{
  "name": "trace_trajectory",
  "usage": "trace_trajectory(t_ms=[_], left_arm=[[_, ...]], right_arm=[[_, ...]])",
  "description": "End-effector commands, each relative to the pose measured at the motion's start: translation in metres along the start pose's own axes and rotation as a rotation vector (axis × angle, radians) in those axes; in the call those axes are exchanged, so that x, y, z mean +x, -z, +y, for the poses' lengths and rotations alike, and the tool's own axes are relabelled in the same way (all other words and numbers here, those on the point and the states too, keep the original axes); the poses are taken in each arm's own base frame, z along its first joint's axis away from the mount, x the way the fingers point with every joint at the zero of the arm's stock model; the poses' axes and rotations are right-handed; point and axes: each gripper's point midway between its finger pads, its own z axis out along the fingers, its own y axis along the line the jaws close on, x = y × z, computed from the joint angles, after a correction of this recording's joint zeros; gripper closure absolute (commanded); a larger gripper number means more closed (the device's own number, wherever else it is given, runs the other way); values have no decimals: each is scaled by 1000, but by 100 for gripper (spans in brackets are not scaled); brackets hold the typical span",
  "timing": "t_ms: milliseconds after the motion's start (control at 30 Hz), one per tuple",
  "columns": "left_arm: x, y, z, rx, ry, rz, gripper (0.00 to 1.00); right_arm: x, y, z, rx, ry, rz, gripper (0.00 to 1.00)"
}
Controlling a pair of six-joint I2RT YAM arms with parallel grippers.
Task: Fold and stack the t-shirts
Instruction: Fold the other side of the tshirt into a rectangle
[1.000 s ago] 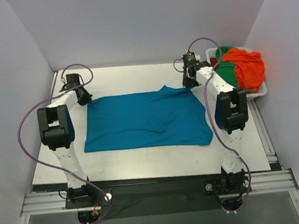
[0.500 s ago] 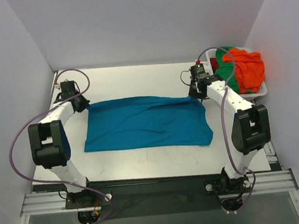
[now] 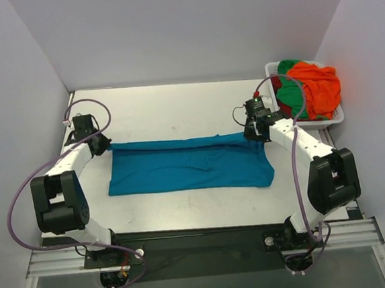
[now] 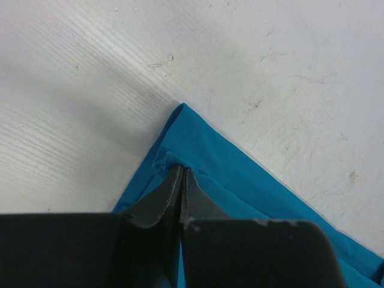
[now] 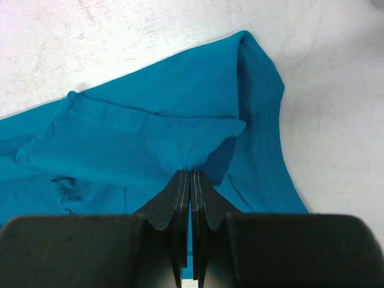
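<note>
Nearest, across the middle of the table (image 3: 176,108): the teal t-shirt (image 3: 188,170), near hem flat, far edge doubled over toward it. Clamped on that far edge, left and right of the table's centre: left gripper (image 3: 104,146) and right gripper (image 3: 254,136), jaws of each pressed together on a thin pinch of cloth. Farthest, at the table's far right corner: white basket (image 3: 331,122) holding an orange t-shirt (image 3: 319,86) and a green t-shirt (image 3: 288,96).

Could lose the fold if either pinch slips, or skew it if one side runs ahead.

Only from the wrists: how little fabric sits between the fingers. Only from above: the whole shirt and the basket.
</note>
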Motion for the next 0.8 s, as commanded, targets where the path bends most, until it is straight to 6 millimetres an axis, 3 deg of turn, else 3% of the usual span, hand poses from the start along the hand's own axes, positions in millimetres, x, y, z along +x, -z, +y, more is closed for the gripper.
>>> trace_trajectory(t_ms=[0, 400, 767], left_arm=[[-11, 12, 1, -4, 22, -44, 100], [3, 22, 18, -41, 39, -29, 100], [20, 24, 31, -60, 84, -5, 100]], right_arm=[[-5, 11, -7, 26, -28, -48, 100], [11, 12, -17, 47, -39, -34, 100], [43, 3, -21, 23, -46, 26, 100]])
